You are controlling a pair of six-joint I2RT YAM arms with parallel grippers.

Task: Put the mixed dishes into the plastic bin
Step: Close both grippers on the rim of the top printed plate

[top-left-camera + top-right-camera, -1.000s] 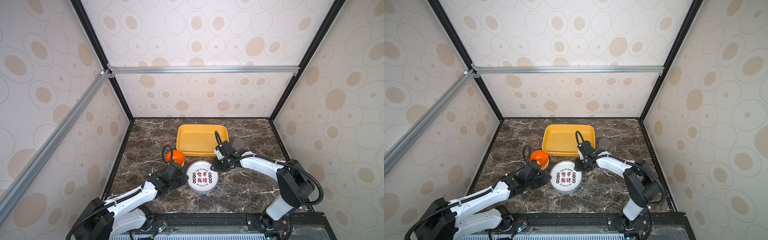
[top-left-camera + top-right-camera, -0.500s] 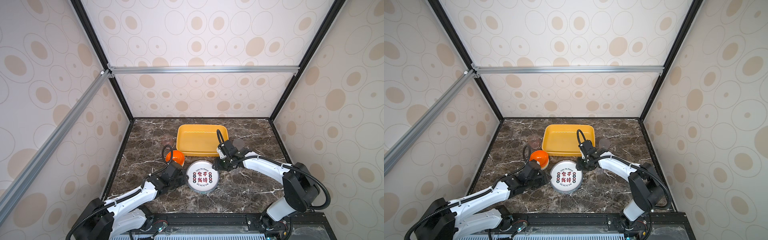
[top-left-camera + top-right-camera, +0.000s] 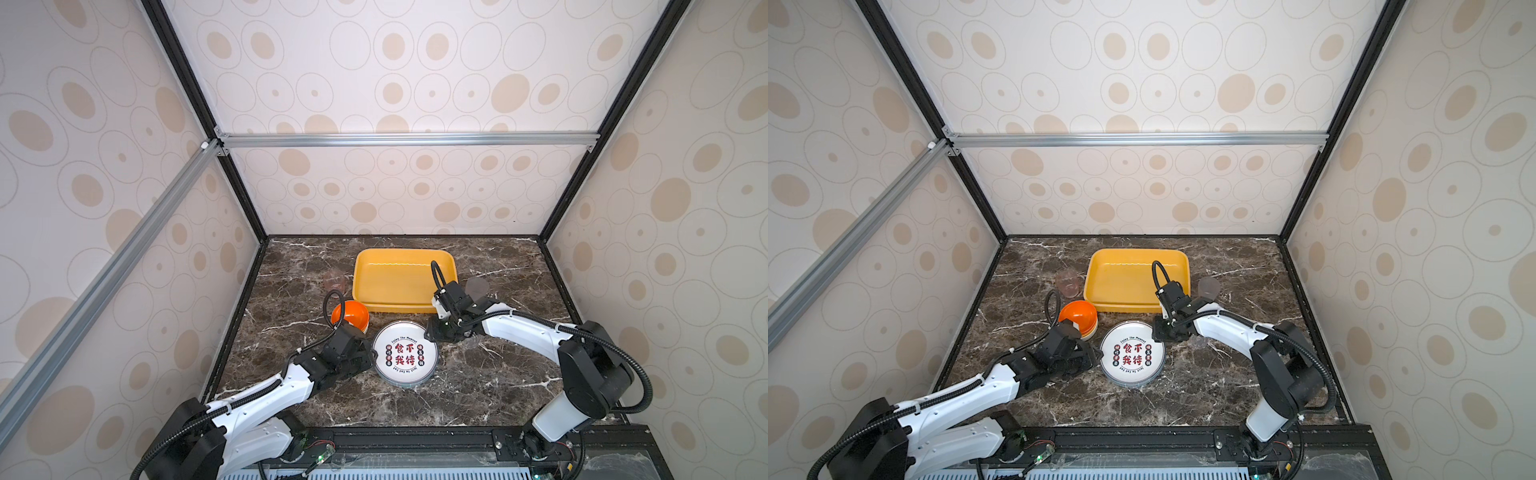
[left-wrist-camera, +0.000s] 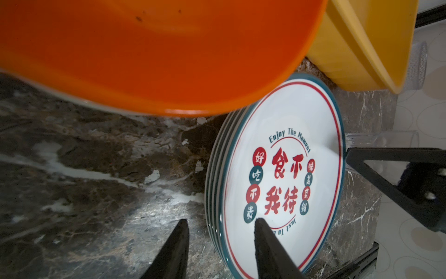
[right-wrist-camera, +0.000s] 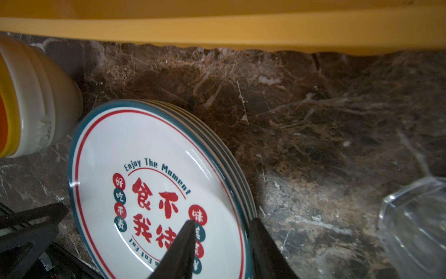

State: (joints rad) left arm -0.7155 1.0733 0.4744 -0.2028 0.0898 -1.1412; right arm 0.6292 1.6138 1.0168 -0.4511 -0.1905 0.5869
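A stack of white plates (image 3: 405, 353) (image 3: 1132, 353) with red characters lies flat in front of the yellow plastic bin (image 3: 405, 307) (image 3: 1100, 278). My left gripper (image 3: 371, 353) (image 4: 220, 222) is open astride the stack's left rim. One finger is over the top plate (image 4: 284, 149) and the other is over the table. My right gripper (image 3: 432, 332) (image 5: 223, 223) is open astride the far right rim of the plates (image 5: 144, 157). Stacked bowls (image 3: 351, 316) (image 5: 36, 108), orange on top, stand left of the plates. The bin holds nothing.
A pink cup (image 3: 334, 280) (image 3: 1067, 282) stands left of the bin and a grey cup (image 3: 477, 286) (image 3: 1208, 286) stands to its right. A clear cup (image 5: 415, 229) (image 3: 1198, 341) sits close beside my right gripper. Cage walls enclose the marble table (image 3: 478, 395).
The right arm's elbow swung slightly outward and back while its gripper stayed at the plates' rim. The left arm, plates, bowls and cups have not moved.
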